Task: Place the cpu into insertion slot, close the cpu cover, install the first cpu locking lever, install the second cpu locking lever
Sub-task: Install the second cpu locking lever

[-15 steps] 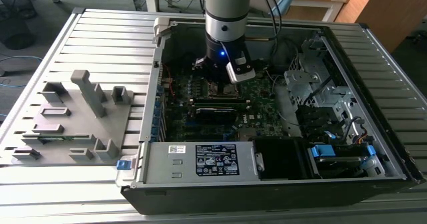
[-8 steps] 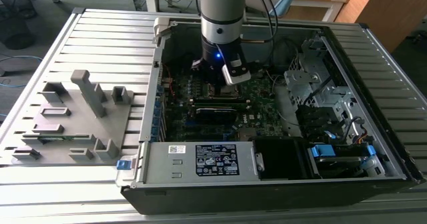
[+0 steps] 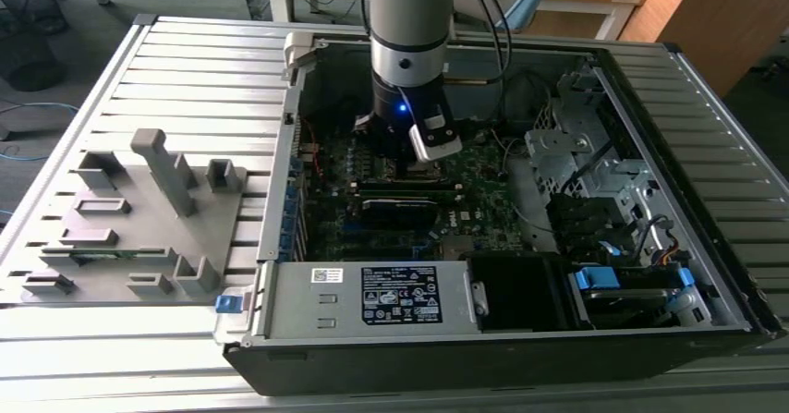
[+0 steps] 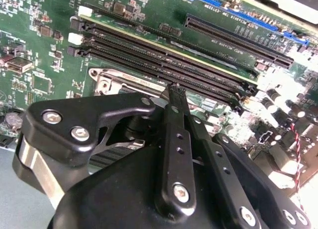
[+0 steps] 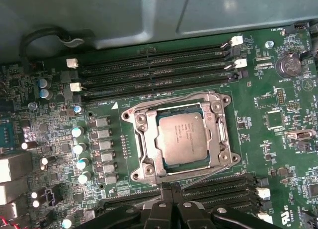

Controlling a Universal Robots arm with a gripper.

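In the first wrist view the silver-grey cpu (image 5: 181,137) lies flat in the insertion slot (image 5: 130,120). The cpu cover (image 5: 144,144) lies down around it, its window framing the chip. One thin wire locking lever (image 5: 169,101) runs along the socket side nearest the memory slots. A second locking lever (image 5: 211,172) slants from the socket's corner to my gripper (image 5: 171,188), whose fingers are shut together at the lever's end. Whether they pinch it or only touch it I cannot tell. In the second wrist view the gripper (image 4: 175,90) hovers by a socket corner (image 4: 110,82). The exterior view has the gripper (image 3: 413,159) low over the motherboard.
The open computer case (image 3: 286,200) lies on a slatted table. A power supply box (image 3: 401,295) with a white label sits at its near side, and a black card (image 3: 401,212) lies just before the socket. Drive cages (image 3: 579,154) and cables fill the exterior view's right. A grey fixture tray (image 3: 136,219) sits left.
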